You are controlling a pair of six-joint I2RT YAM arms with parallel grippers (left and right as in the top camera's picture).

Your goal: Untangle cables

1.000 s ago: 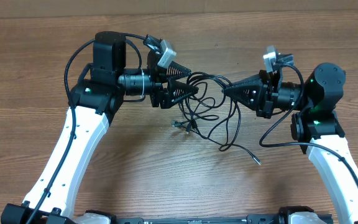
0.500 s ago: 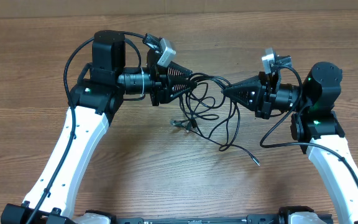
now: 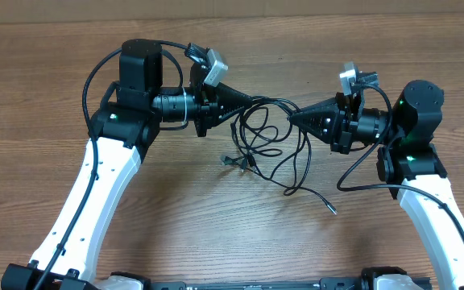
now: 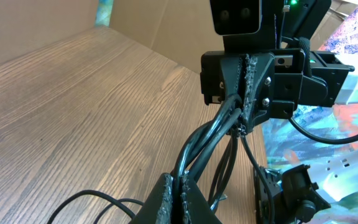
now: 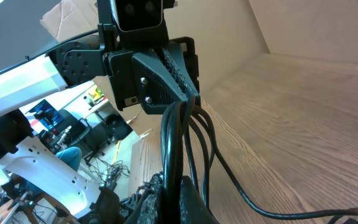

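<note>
Evidently, little is untangled yet: the cables are held knotted at the upper middle of the frame, clamped in both the left pincer and right pincer, loose ends hanging above the table.

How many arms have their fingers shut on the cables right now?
2. The left arm's fingers pinch the cables at the tangle's upper left; the right arm's fingers grip them from the right.

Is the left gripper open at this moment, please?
No, the left gripper is shut, its jaws pinching the cables between them.
</note>
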